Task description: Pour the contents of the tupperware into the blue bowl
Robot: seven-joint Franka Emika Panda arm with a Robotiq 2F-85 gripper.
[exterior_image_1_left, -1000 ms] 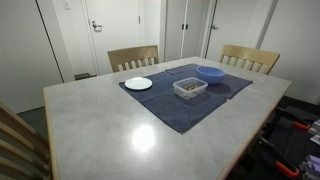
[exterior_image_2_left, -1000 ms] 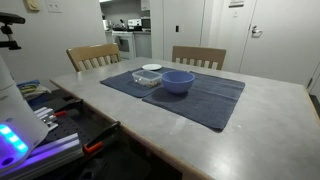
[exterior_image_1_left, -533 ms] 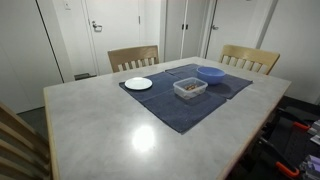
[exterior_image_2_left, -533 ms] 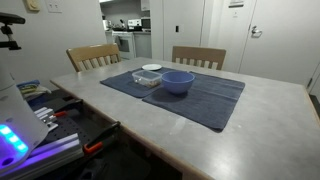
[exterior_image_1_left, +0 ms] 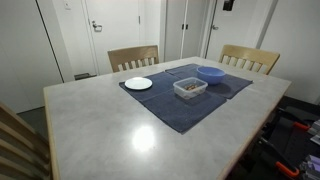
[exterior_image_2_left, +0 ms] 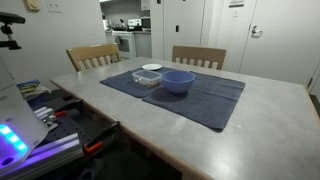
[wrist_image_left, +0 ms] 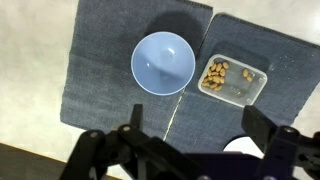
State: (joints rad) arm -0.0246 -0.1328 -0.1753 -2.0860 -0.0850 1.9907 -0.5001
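The clear tupperware [exterior_image_1_left: 190, 88] with small brownish contents [wrist_image_left: 215, 75] sits on dark blue cloth mats [exterior_image_1_left: 180, 108] beside the blue bowl [exterior_image_1_left: 211, 74], which looks empty. Both show in both exterior views, bowl [exterior_image_2_left: 178, 81] and tupperware [exterior_image_2_left: 148, 78]. In the wrist view the bowl [wrist_image_left: 163, 62] is left of the tupperware [wrist_image_left: 236, 82]. My gripper [wrist_image_left: 198, 125] is open and empty, high above the mats, apart from both. In an exterior view only a dark bit of it [exterior_image_1_left: 227, 4] shows at the top edge.
A flat white plate [exterior_image_1_left: 139, 84] lies at the mat's edge near the tupperware, partly hidden behind my fingers in the wrist view [wrist_image_left: 240, 148]. Two wooden chairs [exterior_image_1_left: 133, 57] [exterior_image_1_left: 248, 58] stand at the table's far side. Cluttered equipment [exterior_image_2_left: 40, 120] sits beside the table.
A dark part of the gripper has come into the top edge of an exterior view. Bowl, tupperware and plate have not moved.
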